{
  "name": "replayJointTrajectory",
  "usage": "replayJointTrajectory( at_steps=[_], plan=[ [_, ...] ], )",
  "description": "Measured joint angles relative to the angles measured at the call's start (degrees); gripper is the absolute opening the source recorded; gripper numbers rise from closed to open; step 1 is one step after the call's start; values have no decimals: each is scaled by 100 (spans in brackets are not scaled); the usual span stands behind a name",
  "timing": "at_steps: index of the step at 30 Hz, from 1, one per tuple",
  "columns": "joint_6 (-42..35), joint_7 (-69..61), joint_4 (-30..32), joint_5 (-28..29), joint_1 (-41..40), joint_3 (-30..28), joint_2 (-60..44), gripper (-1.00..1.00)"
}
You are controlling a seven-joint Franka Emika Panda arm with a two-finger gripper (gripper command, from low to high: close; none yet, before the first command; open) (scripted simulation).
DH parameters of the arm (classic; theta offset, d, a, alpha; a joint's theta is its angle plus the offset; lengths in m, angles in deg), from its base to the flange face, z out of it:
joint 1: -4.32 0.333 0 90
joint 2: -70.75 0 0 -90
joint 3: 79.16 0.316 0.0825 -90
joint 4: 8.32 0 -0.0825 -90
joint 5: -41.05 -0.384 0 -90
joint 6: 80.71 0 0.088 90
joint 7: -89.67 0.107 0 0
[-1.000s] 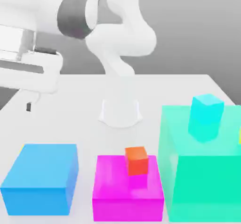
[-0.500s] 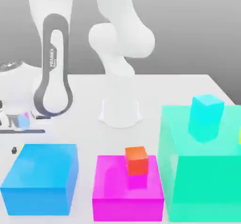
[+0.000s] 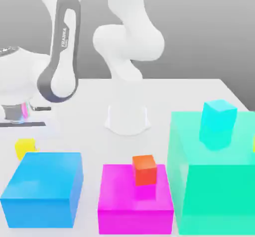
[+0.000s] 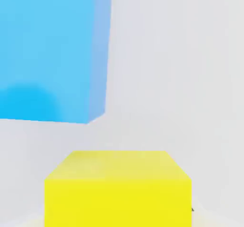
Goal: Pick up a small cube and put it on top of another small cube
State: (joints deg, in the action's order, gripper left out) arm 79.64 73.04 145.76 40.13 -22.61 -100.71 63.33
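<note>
I see the fingers closed on the small bright-yellow cube [image 3: 25, 148] above the plain white tabletop [image 3: 199, 94], grey backdrop [image 3: 209, 27] behind.

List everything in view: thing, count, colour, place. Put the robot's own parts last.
small yellow cube: 1, bright yellow, held in the gripper above the table behind the big blue block, at the exterior view's left; also close up in the hand view.
small orange-red cube: 1, orange-red, on top of the magenta block.
small cyan cube: 1, cyan, on top of the green block.
big blue block: 1, blue, on the table at the exterior view's front left.
magenta block: 1, magenta, front middle, between the blue and green blocks.
green block: 1, teal green, tallest, at the exterior view's right.
table: 1, white.
robot arm: 1, white with grey, base at the table's middle, reaching to the exterior view's left.
</note>
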Motion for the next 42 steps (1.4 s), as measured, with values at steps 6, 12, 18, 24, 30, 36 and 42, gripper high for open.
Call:
replayJointTrajectory(
  at_steps=[6, 12, 18, 24, 30, 36, 42],
  plan=[
    [-611, 36, -591, 1003, 337, 21, 59, -100],
    [-1249, 1661, -790, 1251, 982, 301, 592, -100],
    [-1700, 3692, -717, 1032, 1555, 608, 1171, -100],
    [-2046, 5700, -606, 741, 1853, 1157, 1645, -100],
    [-2286, 7656, -465, 366, 2151, 1812, 2000, -100],
    [-2405, 9569, -297, -63, 2417, 2510, 2232, -100],
    [-2456, 11531, -105, -317, 2554, 3158, 2458, -100]
  ],
)
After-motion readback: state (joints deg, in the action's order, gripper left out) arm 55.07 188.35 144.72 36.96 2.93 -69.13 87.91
